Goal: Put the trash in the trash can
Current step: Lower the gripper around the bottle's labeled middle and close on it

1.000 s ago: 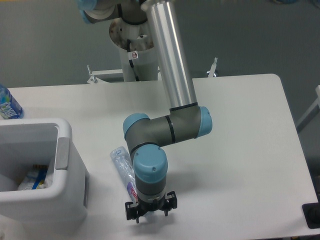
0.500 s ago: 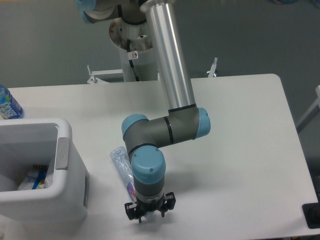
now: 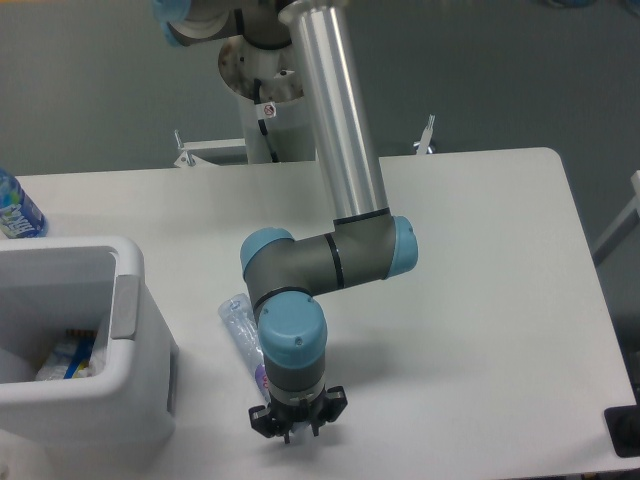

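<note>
1. The broad white table had a smooth, matte top with a rounded far corner, and everything else stood or lay on it.
2. The arm came down from its pale pedestal as a long tube of polished, silvery metal, then bent through stubby grey joints capped in glossy light blue plastic, the last cap pointing up at me.
3. The white boxy plastic trash can sat at the table's left edge; its corners were rounded, its rim thick, and a flat grey panel was set into the side nearest the arm. Inside I could see a jumble of whitish, blue and yellowish scraps, too small for me to tell apart.
4. The crushed clear plastic bottle lay flat on the table between the trash can and the arm's wrist, just beside both. Its body was creased and glinting, and a sliver of red-purple label showed where the wrist covered its near end; the cap was hidden.
5. The small black two-finger gripper hung below the wrist near the table's front edge, its dark, angular parts pointing down. It sat at or over the bottle's hidden end, but I could not tell how wide the fingers stood or whether they had hold of anything.
6. An uncrushed bottle with a blue label showed partly at the far left edge, well apart from the rest.
</note>
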You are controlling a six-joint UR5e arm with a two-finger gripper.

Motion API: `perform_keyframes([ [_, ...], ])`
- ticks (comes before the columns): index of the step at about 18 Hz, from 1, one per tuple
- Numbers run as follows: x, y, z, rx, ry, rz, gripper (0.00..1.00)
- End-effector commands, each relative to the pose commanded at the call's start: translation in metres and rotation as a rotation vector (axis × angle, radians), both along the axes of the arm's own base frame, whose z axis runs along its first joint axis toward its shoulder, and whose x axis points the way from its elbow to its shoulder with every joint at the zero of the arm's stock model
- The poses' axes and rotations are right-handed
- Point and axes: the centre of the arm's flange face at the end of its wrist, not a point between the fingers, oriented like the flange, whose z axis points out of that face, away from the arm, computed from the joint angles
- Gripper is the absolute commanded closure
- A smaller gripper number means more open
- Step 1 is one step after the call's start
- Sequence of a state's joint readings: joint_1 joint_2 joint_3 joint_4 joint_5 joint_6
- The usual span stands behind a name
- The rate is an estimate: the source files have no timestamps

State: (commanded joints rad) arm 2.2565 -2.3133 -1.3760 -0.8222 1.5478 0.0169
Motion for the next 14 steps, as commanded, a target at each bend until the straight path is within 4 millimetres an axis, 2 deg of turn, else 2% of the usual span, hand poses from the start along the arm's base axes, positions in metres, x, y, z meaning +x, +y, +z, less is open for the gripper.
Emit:
perform_keyframes([
  [6, -0.004, 0.002, 0.013, 0.019, 0.013, 0.007, 0.77],
  [8, -0.007, 0.004, 0.026, 0.042, 0.024, 0.006, 0.77],
  [10, -0.015, 0.001, 0.049, 0.093, 0.063, 0.014, 0.79],
  [12, -0.034, -0.012, 0.089, 0.17, 0.107, 0.041, 0.84],
  [14, -0.037, -0.015, 0.113, 0.245, 0.093, 0.032, 0.89],
])
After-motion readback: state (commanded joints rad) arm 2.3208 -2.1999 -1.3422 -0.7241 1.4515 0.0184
